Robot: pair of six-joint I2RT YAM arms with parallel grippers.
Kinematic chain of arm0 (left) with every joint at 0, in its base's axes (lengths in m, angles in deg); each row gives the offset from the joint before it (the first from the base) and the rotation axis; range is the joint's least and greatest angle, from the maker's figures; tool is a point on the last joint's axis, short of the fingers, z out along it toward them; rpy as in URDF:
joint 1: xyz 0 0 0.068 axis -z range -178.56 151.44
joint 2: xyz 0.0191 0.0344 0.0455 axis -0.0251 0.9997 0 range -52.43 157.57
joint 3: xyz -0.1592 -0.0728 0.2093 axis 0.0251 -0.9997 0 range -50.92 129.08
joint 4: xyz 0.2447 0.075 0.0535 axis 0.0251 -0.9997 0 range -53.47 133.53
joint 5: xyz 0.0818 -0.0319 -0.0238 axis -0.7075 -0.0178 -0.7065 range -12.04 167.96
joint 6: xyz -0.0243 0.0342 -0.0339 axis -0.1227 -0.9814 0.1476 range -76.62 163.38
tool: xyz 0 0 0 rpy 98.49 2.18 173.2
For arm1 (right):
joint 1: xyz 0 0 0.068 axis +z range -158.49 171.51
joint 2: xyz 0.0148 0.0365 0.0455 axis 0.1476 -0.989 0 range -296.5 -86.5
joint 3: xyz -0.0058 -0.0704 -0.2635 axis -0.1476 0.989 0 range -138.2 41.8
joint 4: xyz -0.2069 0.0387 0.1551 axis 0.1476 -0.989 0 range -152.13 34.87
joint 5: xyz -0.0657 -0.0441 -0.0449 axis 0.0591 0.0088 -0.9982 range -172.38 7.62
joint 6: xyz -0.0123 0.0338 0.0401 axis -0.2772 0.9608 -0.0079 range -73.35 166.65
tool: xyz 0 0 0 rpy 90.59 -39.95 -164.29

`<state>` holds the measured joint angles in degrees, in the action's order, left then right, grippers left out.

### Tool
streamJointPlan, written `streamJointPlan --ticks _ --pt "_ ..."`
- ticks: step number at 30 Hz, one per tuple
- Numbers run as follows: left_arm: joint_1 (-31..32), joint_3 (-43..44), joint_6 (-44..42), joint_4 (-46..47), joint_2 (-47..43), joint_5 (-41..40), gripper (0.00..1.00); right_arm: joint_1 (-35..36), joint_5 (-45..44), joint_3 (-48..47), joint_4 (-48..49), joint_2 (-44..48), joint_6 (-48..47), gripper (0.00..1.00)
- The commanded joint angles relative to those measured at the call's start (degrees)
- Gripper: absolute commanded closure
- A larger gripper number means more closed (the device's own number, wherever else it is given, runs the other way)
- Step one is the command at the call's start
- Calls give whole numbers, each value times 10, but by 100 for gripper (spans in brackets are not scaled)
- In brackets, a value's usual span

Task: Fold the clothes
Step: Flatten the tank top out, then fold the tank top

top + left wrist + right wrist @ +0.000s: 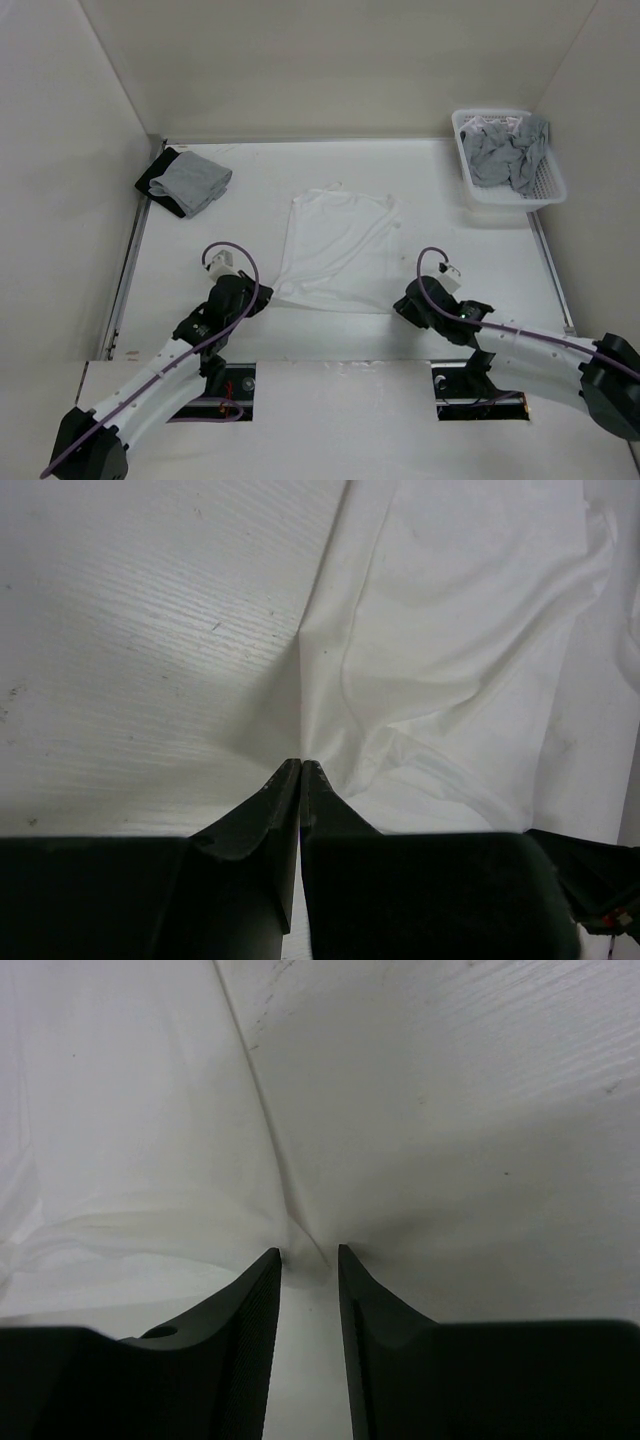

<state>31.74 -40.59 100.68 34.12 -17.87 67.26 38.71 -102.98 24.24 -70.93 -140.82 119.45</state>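
The clothes, a white sleeveless top point(335, 250), lie spread flat mid-table, straps toward the far side. My left gripper point(266, 296) sits at the hem's near-left corner. In the left wrist view its fingertips point(301, 763) are pressed together where the fabric point(450, 660) draws into a crease, so it is shut on that corner. My right gripper point(397, 306) is at the near-right hem corner. In the right wrist view it point(309, 1252) shows a gap between the jaws, with a small bulge of the top's edge point(130, 1140) rising between the tips.
A white basket point(462, 125) holding grey garments point(505, 150) stands at the back right. A folded grey garment point(192, 180) lies on a black cloth point(155, 180) at the back left. White walls enclose the table point(470, 270) on three sides.
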Motion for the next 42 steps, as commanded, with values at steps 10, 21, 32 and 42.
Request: streamJointPlan --ticks 10,21,32,42 --pt "-35 -7 -16 24 -3 23 98 18 -11 -32 13 -64 -6 72" --pt "-43 -4 -18 33 10 30 98 19 12 -14 -13 -5 -15 65" --pt "-41 -5 -18 40 22 31 98 14 37 -15 41 -55 -41 75" --pt "-57 49 -36 24 -11 34 100 20 -32 -61 -58 79 -50 97"
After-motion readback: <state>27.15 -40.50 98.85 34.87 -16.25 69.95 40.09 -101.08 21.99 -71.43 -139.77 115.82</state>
